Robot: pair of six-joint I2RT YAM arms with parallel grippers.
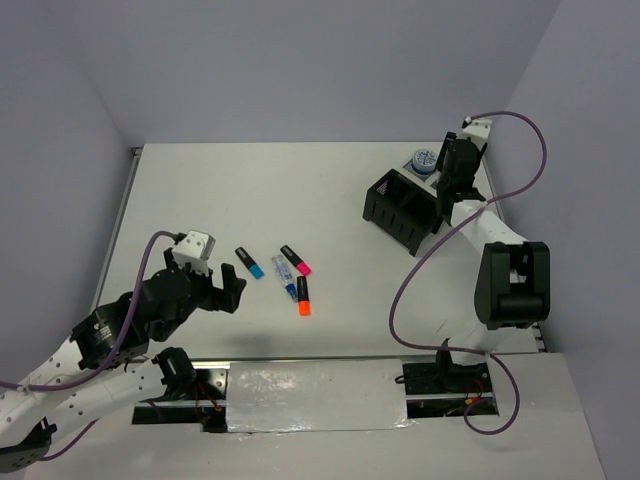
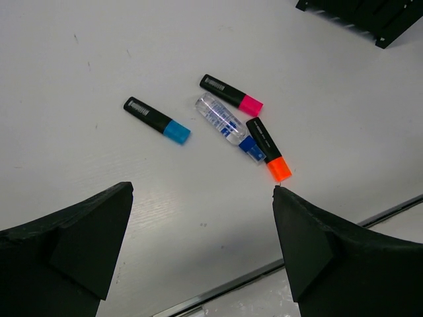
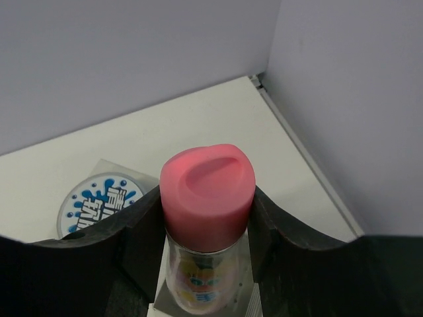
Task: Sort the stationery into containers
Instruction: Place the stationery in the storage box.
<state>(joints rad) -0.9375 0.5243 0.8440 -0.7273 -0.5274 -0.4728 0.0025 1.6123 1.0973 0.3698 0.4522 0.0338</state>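
while the left claw gapes wide short of the highlighters, the right claw pinches the pink-capped capsule upright.

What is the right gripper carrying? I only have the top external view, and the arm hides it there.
Observer: The right wrist view shows the right gripper shut on a pink-capped clear capsule-shaped item, cap end toward the camera.
Operator: Anything printed on it?
Observer: Yes, a colourful print on its clear body, too cut off to read.
Operator: Do the marker and the orange highlighter touch? Too small for me.
Observer: In the left wrist view, the blue cap of the clear-bodied marker rests against the barrel of the orange-capped black highlighter.
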